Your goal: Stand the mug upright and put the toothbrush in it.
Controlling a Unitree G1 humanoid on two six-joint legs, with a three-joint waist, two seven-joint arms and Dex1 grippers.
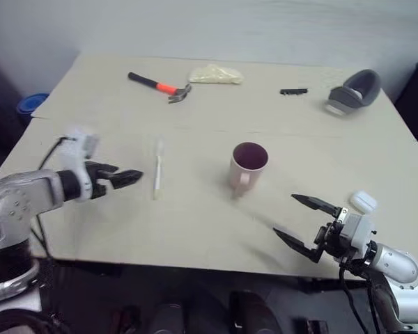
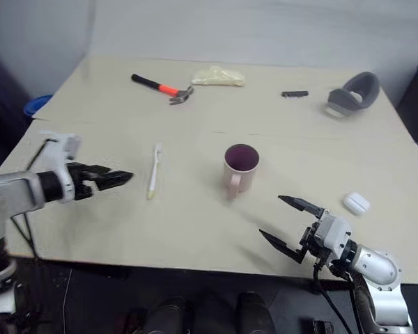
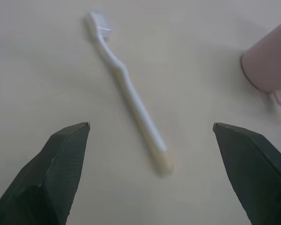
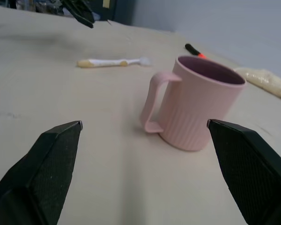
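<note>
beige table (image 1: 195,223): one upright mug (image 1: 248,168), one flat toothbrush (image 1: 158,170), one hammer (image 1: 160,86)

Beige table (image 1: 216,229), w/ a faint seam across the far part. Plain pale grey wall (image 1: 230,28) behind, right up to table's far edge. Dark floor (image 1: 0,104) at left, blue round container (image 1: 32,104) on it near the table corner. Dark furniture (image 1: 416,97) at far right. Light even, soft shadows.
</note>
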